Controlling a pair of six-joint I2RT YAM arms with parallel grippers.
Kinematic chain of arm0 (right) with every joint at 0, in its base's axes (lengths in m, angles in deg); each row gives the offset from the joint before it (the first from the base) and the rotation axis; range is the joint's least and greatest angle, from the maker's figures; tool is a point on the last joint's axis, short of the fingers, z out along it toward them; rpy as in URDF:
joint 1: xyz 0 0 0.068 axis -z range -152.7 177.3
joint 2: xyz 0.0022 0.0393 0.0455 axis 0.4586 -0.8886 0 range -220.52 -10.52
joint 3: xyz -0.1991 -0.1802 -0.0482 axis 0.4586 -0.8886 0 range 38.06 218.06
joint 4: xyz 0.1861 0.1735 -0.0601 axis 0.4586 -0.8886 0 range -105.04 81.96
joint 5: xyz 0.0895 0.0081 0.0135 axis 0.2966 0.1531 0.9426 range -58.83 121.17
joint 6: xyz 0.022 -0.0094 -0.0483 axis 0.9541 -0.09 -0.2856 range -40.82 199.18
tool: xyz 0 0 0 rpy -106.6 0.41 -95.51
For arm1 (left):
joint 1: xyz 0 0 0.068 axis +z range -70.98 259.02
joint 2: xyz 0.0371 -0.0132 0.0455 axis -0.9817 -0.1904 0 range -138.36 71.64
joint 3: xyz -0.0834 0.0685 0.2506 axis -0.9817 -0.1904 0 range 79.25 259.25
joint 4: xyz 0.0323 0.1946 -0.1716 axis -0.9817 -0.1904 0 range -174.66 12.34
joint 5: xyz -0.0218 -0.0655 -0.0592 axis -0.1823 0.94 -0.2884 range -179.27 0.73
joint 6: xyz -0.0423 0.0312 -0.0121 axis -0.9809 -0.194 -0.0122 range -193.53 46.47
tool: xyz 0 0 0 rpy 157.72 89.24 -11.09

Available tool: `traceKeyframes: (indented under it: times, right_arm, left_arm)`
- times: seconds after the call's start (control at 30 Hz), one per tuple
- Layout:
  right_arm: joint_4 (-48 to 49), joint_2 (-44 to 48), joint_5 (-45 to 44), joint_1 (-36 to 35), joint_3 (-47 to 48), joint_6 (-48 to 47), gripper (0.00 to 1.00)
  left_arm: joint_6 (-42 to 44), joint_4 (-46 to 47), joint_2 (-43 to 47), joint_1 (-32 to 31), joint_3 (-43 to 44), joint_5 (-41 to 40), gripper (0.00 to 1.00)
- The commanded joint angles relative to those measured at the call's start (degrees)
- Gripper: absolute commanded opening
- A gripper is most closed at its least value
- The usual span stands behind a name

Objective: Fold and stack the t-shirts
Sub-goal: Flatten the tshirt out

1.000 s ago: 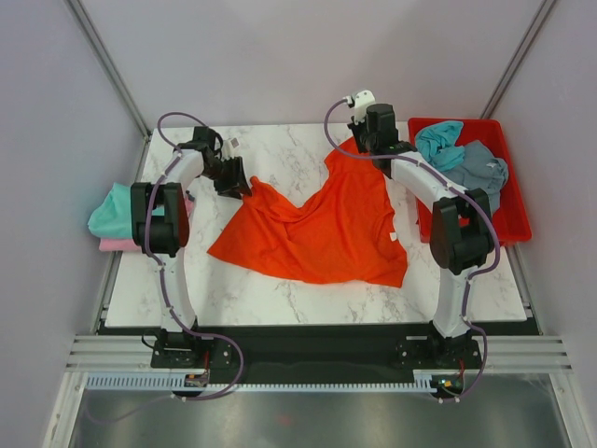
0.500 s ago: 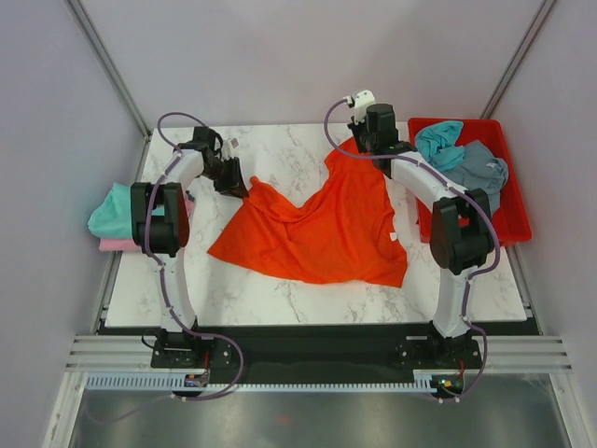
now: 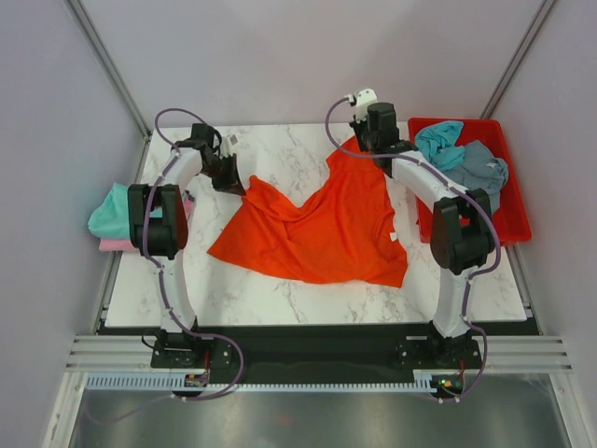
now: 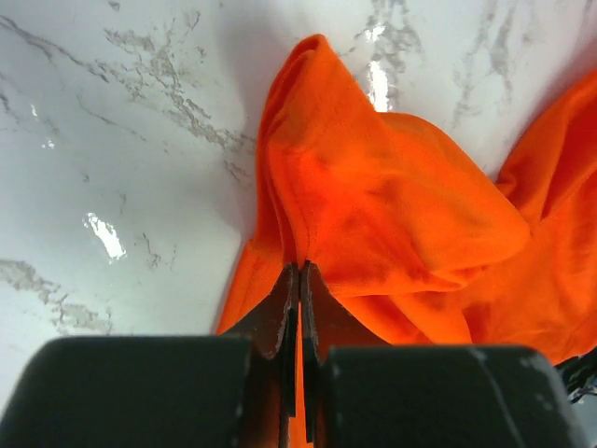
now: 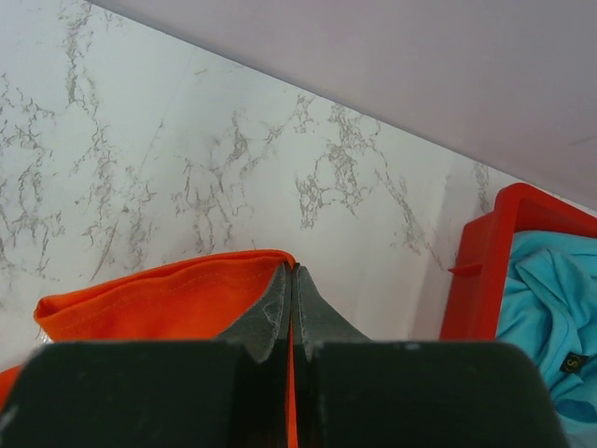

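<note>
Your orange t-shirt (image 3: 322,229) lies spread on the marble table (image 3: 270,297). Your left gripper (image 4: 298,276) is pinched tight on its left corner; farther back, your right gripper (image 5: 291,278) is clamped on its far hem, near the red tray (image 3: 519,222)

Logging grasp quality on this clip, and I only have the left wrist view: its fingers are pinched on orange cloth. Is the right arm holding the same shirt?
Observer: Yes. Its wrist view shows the right gripper shut on a hemmed edge of the orange t-shirt.
Operator: Is anything else waiting to be folded?
Observer: A red tray right of the table holds a crumpled teal t-shirt and a grey-blue t-shirt.
Operator: Any stack started?
Observer: At the table's left edge, a second teal shirt lies on a pink shirt.
</note>
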Motion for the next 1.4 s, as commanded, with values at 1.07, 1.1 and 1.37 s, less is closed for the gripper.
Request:
traceKeyframes:
  times: [1.07, 1.1, 1.37]
  right_arm:
    - [-25.70, 58.85, 4.73, 2.07, 0.59, 6.01, 0.00]
    - [-26.58, 60.86, 5.96, 2.07, 0.68, 6.18, 0.00]
    - [-31.86, 66.51, 7.73, 2.77, 7.79, 6.71, 0.00]
  left_arm:
    - [10.38, -4.78, 60.98, -0.31, -2.00, -3.85, 0.02]
    - [10.73, -5.05, 63.43, -0.31, -1.39, -3.94, 0.02]
    - [10.73, -7.95, 71.01, -0.31, 5.29, -6.66, 0.02]
